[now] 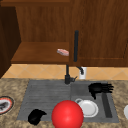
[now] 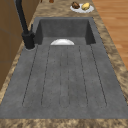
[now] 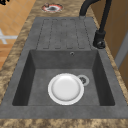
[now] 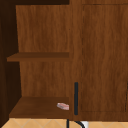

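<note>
My right hand (image 1: pixel 100 88) hovers over the back of the sink basin (image 1: pixel 105 115), its fingers straight and pointing right, holding nothing. My left hand (image 1: pixel 36 116) is held up in front of the counter, next to a large red ball (image 1: pixel 67 114) floating near the front camera. A white plate (image 1: pixel 88 108) lies flat on the basin floor, below and left of the right hand. It also shows as the plate (image 3: pixel 65 88) beside the drain (image 3: pixel 82 80), and its rim (image 2: pixel 62 42) peeks over the basin's edge.
The black faucet (image 1: pixel 67 75) stands behind the sink. An open wall cabinet holds a small pink object (image 1: pixel 63 52) on its lower shelf (image 4: pixel 37 107); a dark bar handle (image 1: pixel 76 46) hangs beside it. A patterned plate (image 1: pixel 3 105) sits on the left counter, a plate of food (image 2: pixel 81 7) on the right.
</note>
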Robot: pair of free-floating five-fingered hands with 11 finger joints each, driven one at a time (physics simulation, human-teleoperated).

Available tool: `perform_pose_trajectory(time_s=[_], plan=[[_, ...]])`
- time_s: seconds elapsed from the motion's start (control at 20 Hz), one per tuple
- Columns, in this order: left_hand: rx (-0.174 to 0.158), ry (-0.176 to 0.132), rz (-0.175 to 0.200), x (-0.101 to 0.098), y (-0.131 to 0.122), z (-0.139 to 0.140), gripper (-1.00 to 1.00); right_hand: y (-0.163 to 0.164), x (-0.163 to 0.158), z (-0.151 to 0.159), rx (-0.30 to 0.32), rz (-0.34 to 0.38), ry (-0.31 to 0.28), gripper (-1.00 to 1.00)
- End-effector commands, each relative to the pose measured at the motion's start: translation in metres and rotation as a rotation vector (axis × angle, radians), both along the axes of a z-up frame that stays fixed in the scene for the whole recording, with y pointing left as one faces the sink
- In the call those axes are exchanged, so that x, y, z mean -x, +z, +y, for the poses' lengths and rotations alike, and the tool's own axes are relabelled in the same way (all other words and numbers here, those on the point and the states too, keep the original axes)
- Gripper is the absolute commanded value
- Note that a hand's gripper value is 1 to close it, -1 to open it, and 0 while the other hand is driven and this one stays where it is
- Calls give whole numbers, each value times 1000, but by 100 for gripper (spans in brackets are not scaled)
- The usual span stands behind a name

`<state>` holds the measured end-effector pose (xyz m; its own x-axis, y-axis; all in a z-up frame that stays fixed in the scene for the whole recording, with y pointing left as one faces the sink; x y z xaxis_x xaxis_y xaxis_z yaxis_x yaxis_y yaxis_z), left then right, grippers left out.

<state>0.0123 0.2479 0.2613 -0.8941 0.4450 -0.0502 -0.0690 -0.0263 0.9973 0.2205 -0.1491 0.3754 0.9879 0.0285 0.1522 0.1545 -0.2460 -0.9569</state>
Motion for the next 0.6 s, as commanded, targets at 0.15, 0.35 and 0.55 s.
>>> perform_pose_trajectory(time_s=[0.15, 0.35, 0.55], plan=[[0, 0, 0, 0, 0, 0, 0, -36, 5, 0, -40, 45, 165, -100], [0, 0, 0, 0, 0, 0, 0, -53, 6, 0, -27, 60, 254, -100], [0, 0, 0, 0, 0, 0, 0, -72, 7, 0, -22, 81, 348, -100]])
